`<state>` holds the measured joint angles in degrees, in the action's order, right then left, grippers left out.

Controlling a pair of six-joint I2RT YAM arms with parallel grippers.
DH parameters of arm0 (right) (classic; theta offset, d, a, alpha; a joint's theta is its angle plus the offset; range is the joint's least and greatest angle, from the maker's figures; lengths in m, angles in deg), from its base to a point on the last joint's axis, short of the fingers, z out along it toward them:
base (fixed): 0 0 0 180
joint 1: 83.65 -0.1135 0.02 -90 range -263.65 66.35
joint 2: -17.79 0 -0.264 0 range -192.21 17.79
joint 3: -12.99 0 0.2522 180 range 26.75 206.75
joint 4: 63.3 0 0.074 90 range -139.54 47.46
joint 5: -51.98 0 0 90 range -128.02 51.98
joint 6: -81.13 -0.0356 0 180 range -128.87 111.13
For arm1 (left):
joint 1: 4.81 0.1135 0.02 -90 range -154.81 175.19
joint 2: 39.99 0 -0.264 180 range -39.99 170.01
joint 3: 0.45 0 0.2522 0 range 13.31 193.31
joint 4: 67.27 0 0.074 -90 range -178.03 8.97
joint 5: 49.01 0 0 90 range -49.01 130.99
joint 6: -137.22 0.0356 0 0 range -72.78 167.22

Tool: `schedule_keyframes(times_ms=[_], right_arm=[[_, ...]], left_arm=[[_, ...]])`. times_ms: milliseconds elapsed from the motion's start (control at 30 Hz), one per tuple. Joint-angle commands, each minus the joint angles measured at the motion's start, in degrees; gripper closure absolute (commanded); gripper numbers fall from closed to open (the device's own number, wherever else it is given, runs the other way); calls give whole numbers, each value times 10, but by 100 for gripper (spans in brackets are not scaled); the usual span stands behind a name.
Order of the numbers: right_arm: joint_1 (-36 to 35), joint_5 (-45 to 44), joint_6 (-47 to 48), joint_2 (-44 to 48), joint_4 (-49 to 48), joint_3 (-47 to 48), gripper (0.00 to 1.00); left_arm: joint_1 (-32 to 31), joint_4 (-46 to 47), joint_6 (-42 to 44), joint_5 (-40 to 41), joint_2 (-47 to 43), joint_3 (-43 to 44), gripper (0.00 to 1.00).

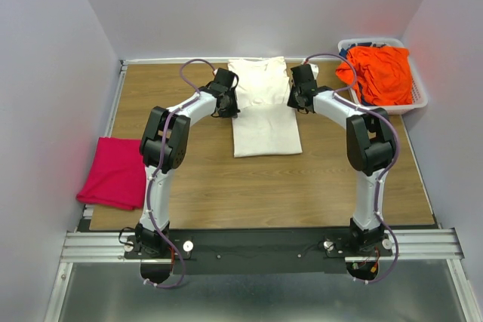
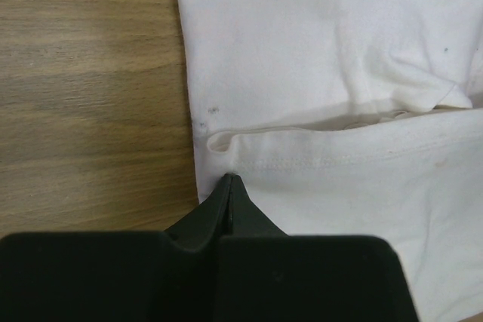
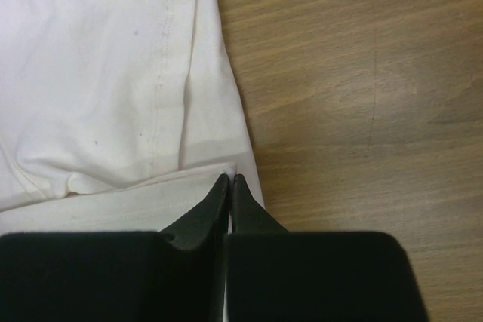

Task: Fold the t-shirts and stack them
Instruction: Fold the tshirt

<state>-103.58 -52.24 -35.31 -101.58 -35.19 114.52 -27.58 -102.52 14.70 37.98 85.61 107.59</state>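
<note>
Holds left claw (image 2: 230, 180) shut, tips at the left edge of white shirt (image 2: 339, 73), by a fold. Holds right claw (image 3: 230, 180) shut at its right edge; cannot tell whether either pinches cloth. Shows white shirt part-folded on mid worktop (image 1: 317, 186), pink shirt (image 1: 115, 173) at the left edge, orange shirt (image 1: 381, 73) heaped in basket (image 1: 420, 96) far right.

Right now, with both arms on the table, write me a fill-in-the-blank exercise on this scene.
The bright orange cloth t-shirt lies in the white plastic lattice basket at the wooden table's far ____ corner. The magenta-pink cloth t-shirt lies at its ____ edge. The left end effector and right end effector flank the large cream-white cloth t-shirt, jaws ____.
Missing: right; left; shut.
</note>
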Motion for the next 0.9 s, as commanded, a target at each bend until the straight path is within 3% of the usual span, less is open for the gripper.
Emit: schedule_keyframes(times_ms=[0, 33, 133, 200, 267, 400, 500, 667, 867], right_arm=[[6, -10, -3, -11, 4, -1, 89], [6, -9, -2, -12, 4, -1, 77], [9, -9, 4, -5, 5, 6, 59], [11, -12, 9, 7, 9, 10, 52], [11, -14, 11, 20, 15, 11, 51], [9, 24, 2, 56, 15, -7, 51], [0, 63, -4, 67, 15, -20, 52], [-33, 76, 0, 45, 14, -15, 53], [-50, 83, 18, -8, 10, 24, 53]], left_arm=[[7, -16, 14, 23, 16, 9, 100], [7, -16, 15, 22, 11, 13, 100], [9, -21, 23, 13, -2, 30, 100], [10, -24, 31, 10, -13, 39, 91], [9, -24, 35, 10, -34, 49, 78], [0, -18, 36, -10, -65, 49, 74], [-22, -17, 32, -17, -62, 51, 80], [-55, -7, 25, -42, -27, 62, 97], [-65, -7, 16, -36, 28, 108, 100]])
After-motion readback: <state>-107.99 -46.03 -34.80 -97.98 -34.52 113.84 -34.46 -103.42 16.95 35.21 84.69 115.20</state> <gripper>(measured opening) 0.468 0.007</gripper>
